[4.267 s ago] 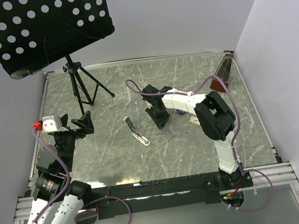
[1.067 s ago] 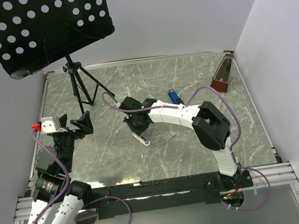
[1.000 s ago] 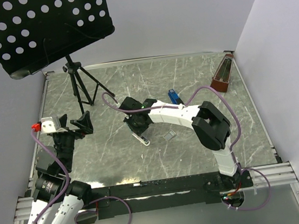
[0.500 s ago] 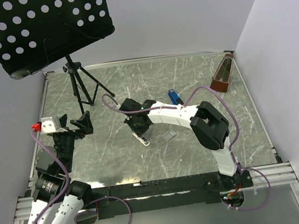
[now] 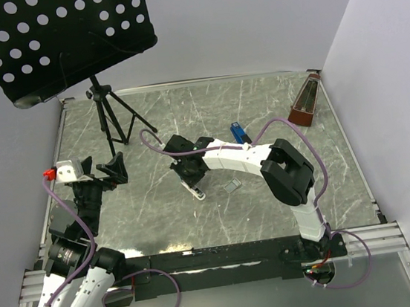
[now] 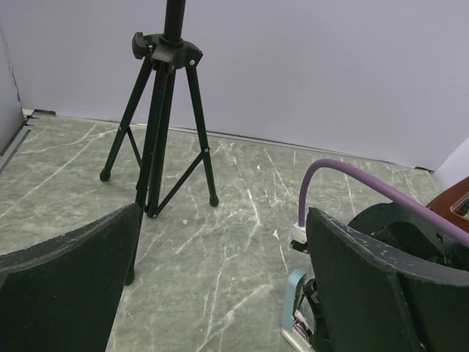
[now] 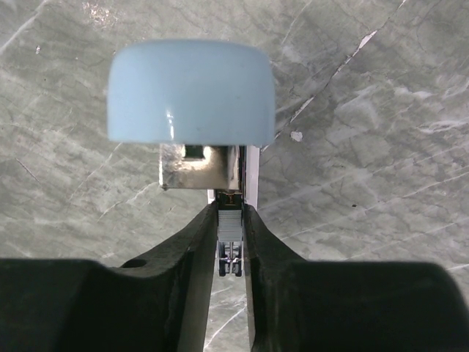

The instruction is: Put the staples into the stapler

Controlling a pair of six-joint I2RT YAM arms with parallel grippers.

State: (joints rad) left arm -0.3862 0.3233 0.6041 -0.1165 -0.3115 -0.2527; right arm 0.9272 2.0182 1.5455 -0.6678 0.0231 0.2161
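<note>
The stapler [image 5: 195,192] lies open on the marble table, left of centre. Here it looks light blue with a silver metal base. In the right wrist view its light blue end [image 7: 190,92] and its silver channel [image 7: 198,167] sit just beyond my fingers. My right gripper [image 5: 188,172] hovers right over it, shut [image 7: 231,218] on a short silvery strip of staples [image 7: 231,229], held upright above the channel. The stapler's blue end also shows in the left wrist view [image 6: 293,304]. My left gripper [image 5: 113,170] is open and empty at the far left [image 6: 223,220].
A black music stand's tripod [image 5: 113,122] stands at the back left [image 6: 163,110]. A small dark blue object [image 5: 237,132] lies behind the right arm. A small grey piece [image 5: 231,186] lies right of the stapler. A brown metronome [image 5: 305,102] stands in the back right corner.
Since the earliest frame the right arm has swung left from the table's middle to above the stapler. Over the last second it has barely shifted. The left arm is still.
</note>
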